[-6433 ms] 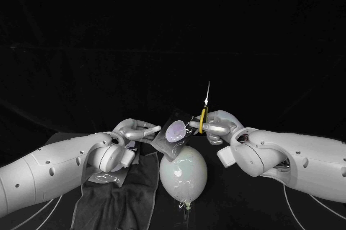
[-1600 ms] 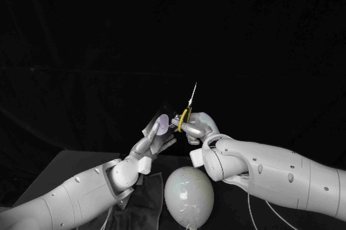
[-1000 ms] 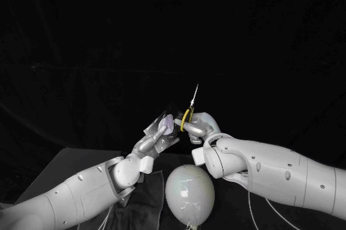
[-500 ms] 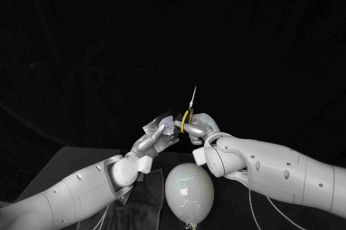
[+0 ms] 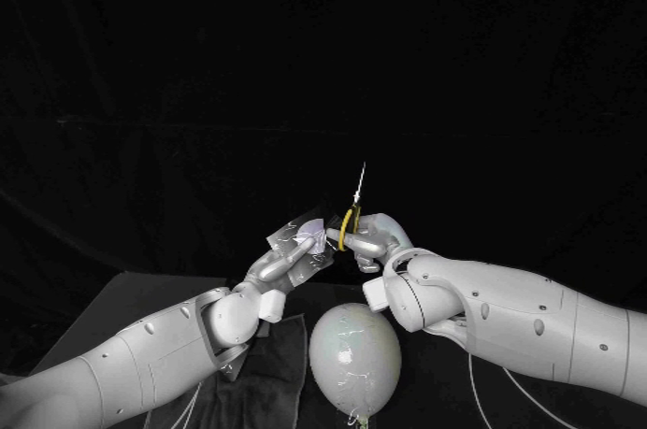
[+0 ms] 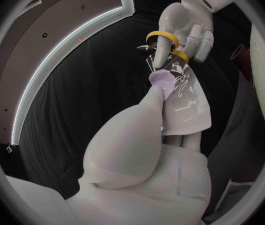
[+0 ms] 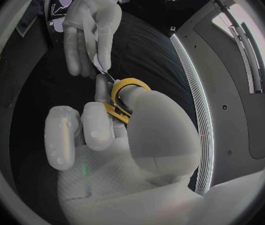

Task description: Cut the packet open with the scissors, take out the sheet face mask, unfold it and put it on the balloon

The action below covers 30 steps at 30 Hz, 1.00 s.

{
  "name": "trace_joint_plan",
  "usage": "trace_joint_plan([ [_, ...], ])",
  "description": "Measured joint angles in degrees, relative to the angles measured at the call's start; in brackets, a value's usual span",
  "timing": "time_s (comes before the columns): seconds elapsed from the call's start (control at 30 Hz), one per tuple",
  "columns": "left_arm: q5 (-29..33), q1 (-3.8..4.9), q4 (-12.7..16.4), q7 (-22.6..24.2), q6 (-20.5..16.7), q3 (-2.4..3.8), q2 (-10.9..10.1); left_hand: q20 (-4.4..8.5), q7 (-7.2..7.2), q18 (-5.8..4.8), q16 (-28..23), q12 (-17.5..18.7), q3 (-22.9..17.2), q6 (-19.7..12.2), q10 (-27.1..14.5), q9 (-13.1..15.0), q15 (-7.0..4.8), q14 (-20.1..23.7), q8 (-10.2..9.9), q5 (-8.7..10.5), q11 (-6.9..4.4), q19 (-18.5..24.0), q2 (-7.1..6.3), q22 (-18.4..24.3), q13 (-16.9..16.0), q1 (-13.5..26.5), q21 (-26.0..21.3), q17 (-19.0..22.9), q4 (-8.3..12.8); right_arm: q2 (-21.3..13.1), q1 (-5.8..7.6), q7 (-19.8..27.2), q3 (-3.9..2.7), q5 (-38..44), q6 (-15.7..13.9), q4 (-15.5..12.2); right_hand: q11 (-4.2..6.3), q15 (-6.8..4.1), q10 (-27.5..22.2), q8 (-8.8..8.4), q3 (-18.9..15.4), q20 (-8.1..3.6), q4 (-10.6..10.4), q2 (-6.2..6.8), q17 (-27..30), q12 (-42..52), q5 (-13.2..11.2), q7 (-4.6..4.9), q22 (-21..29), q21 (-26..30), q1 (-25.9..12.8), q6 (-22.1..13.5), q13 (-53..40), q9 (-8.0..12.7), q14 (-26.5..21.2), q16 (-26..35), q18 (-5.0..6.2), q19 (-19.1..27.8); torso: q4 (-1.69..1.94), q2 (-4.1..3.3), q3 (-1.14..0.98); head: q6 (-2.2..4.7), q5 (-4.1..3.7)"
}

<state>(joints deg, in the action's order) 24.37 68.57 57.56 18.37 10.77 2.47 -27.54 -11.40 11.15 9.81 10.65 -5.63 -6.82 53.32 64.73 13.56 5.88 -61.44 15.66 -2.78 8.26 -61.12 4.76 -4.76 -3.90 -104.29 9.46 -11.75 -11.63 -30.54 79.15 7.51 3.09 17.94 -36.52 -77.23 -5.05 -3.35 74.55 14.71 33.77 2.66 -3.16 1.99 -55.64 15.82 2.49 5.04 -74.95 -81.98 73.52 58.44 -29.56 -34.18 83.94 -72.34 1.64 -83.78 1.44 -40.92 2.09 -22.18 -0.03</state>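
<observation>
Yellow loops on the scissors (image 5: 347, 225) round silver fingers (image 7: 142, 115), glossy clear packet (image 6: 185, 102) with lilac patch by the fingertips (image 6: 159, 88), pearly-white balloon (image 5: 353, 354).

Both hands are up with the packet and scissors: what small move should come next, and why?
Likely let go of the packet with the right hand and draw that hand back to the right. The left hand holds the packet up, the right hand holds the yellow-handled scissors right beside it, and the packet looks unopened. The blades do not yet straddle the packet's edge.
</observation>
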Motion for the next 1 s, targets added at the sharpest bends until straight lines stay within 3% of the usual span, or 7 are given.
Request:
trace_joint_plan([
  [0.1, -0.6, 0.04, -0.1, 0.2, -1.1, 0.01, 0.1, 1.00, -0.59, 0.31, 0.3, 0.0, -3.9, 1.2, 2.1, 0.0, -0.82, -1.8, 0.7, 0.30, -0.66, -1.0, -0.31, -0.1, 0.1, 0.3, 0.6, -0.4, -0.8, -0.2, -0.03, -0.2, 0.10, 0.1, 0.4, 0.0, 0.00, 0.00, 0.0, 0.00, 0.0, 0.00, 0.0, -0.09, 0.4, 0.0, -0.1, 0.00, 0.0, 0.2, -0.1, 0.0, -0.1, -0.1, 0.0, 0.0, 0.00, 0.0, 0.00, 0.00, 0.00, 0.00, 0.12],
  [0.33, -1.9, 0.08, -0.1, 1.0, -3.6, 0.01, 0.0, 1.24, -0.88, 0.35, 0.3, 1.3, -12.7, 1.9, 4.5, 0.0, -1.41, -3.5, 1.8, 0.27, -0.77, -2.5, -4.29, 0.0, 0.2, 4.0, 1.4, -1.4, -1.2, -0.5, -0.07, -0.7, 0.51, 0.1, 1.6, 0.2, 0.00, 0.00, 0.0, -0.12, 0.1, 0.01, -0.1, -0.62, 2.2, -0.7, -0.1, 0.40, 0.0, 1.8, -0.6, -0.4, -0.4, -0.3, -0.4, 1.2, 0.00, 0.0, -0.01, 0.00, 0.00, 0.01, 0.24],
  [0.5, -3.0, 0.10, 0.0, 1.6, -5.3, 0.03, -0.1, 1.66, -0.90, 0.34, 0.3, 1.5, -15.3, 1.9, 5.3, 0.0, -1.56, -4.3, 2.3, 0.27, -0.90, -2.9, -5.01, 0.0, 0.2, 6.1, 1.6, -1.9, -0.7, -1.1, -0.08, -1.1, 1.05, -0.2, 3.0, 0.6, 0.00, 0.81, 0.0, -1.28, 0.1, 0.56, -0.1, -1.21, 4.9, -3.7, -0.1, 1.36, 0.0, 4.1, -1.2, -2.3, 1.0, -0.4, -1.3, 3.2, 1.00, 1.2, -0.02, -0.01, 0.04, -0.12, 0.29],
  [0.77, -4.7, 0.13, 0.7, 2.3, -7.8, 0.01, -0.8, 1.76, -0.99, 0.32, 0.3, 1.5, -18.7, 2.0, 6.0, 0.0, -1.66, -4.8, 3.1, 0.27, -1.08, -3.4, -5.84, 0.1, 0.2, 9.0, 2.1, -2.7, 0.7, -4.0, -0.08, -1.2, 1.89, -1.3, 5.1, -0.2, 0.04, 2.20, -0.1, -3.02, 1.7, 1.78, 0.9, -1.58, 8.3, -9.1, 0.2, 2.91, 0.0, 7.5, -2.1, -4.6, 4.7, -0.3, -2.9, 5.7, 1.46, 3.4, -0.03, -0.02, 0.04, -0.37, 0.35],
  [0.83, -5.2, 0.17, 0.9, 2.4, -8.3, 0.00, -1.0, 1.88, -0.99, 0.31, 0.3, 1.5, -19.2, 2.0, 6.2, 0.0, -1.78, -4.9, 3.3, 0.27, -1.12, -3.5, -6.35, 0.1, 0.2, 9.6, 2.2, -2.9, 1.1, -4.6, -0.08, -1.2, 2.04, -1.7, 5.5, -0.7, 0.07, 3.23, -1.8, -4.78, 2.8, 2.39, 1.9, 0.49, 14.5, -11.3, 1.6, 4.10, 0.0, 12.8, -6.5, -7.3, 6.1, 0.3, -5.4, 9.7, 2.71, 6.9, -0.03, -0.02, 0.03, -0.41, 0.35],
  [0.9, -5.9, 0.24, 1.4, 2.4, -8.9, 0.00, -1.3, 1.96, -1.00, 0.31, 0.3, 1.5, -19.5, 2.0, 6.2, 0.0, -1.84, -5.0, 3.3, 0.28, -1.12, -3.6, -6.23, 0.1, 0.2, 9.9, 2.2, -3.0, 1.4, -5.7, -0.08, -1.0, 2.17, -2.2, 6.0, -1.4, -0.63, 4.26, -4.5, -6.22, 0.2, 3.18, 1.1, 3.58, 17.8, -12.2, 0.7, 4.99, 0.0, 16.1, -10.0, -9.4, 7.5, 0.9, -8.0, 12.4, 3.23, 9.2, -0.06, -0.02, 0.04, -0.49, 0.37],
  [1.0, -6.9, 0.32, 1.9, 2.4, -9.6, -0.01, -1.6, 1.77, -1.01, 0.31, 0.3, 1.6, -20.2, 2.0, 6.5, 0.0, -1.78, -5.1, 3.5, 0.28, -1.20, -3.8, -6.68, 0.1, 0.2, 10.6, 2.3, -3.2, 1.8, -7.4, -0.06, -0.8, 2.34, -2.8, 6.6, -2.7, -1.17, 4.85, -6.0, -6.59, -2.0, 3.82, 0.2, 5.27, 19.0, -12.2, 0.5, 5.57, 0.0, 17.8, -10.3, -9.7, 9.4, 1.2, -9.0, 13.4, 3.28, 10.3, -0.06, -0.02, -0.02, -0.65, 0.38],
])
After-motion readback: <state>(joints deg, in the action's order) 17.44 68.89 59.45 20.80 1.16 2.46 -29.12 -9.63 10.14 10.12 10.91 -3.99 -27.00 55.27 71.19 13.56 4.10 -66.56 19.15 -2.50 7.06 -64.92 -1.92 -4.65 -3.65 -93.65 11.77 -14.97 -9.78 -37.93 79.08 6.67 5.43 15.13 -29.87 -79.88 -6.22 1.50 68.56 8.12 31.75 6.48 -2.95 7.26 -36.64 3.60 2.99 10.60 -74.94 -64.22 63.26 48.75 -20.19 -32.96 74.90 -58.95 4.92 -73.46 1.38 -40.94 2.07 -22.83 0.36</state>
